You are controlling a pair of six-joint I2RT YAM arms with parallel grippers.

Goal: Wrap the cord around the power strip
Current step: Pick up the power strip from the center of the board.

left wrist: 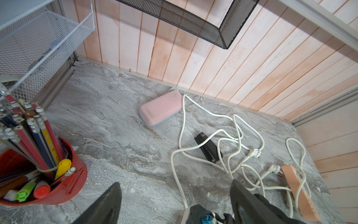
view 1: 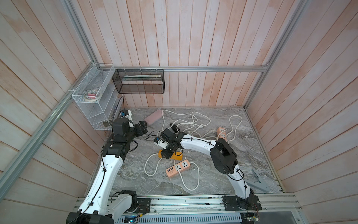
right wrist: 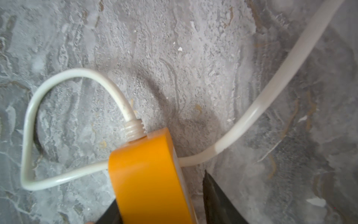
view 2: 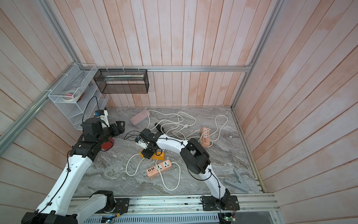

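**Surface.** A grey marbled tabletop [view 1: 213,184] is enclosed on three sides by pale pink plank walls [view 1: 174,38]. An aluminium rail [view 1: 213,68] is carried across the back wall.

**Containers.**
- A white wire rack [view 1: 91,111] is fixed in the far left corner, and a tape roll [view 1: 91,98] is seen in its upper tier.
- A black mesh basket [view 1: 139,88] is hung from the rail. A pale flat item [view 1: 143,77] lies inside and cannot be identified.
- A red cup [left wrist: 73,180], shown in the left wrist view, is packed with pencils [left wrist: 34,139] and a few markers [left wrist: 63,166].

**Task item.** An orange power strip [right wrist: 151,174] is laid near the middle of the tabletop. Its white cord [right wrist: 58,77] is looped loose beside it and passed beneath the body, not wound round it.

**Grippers.**
- The right gripper [right wrist: 160,194] is set astride the strip with a finger at each side — whether it is clamped cannot be told.
- The left gripper [left wrist: 174,201] is spread wide with nothing in it, raised near the rack.

**Loose items.**
- A peach power strip [view 1: 178,167] is placed just beside the orange one.
- A second peach strip [view 1: 221,133] is placed toward the right wall.
- A pink case [view 1: 154,118] is laid by the back wall.
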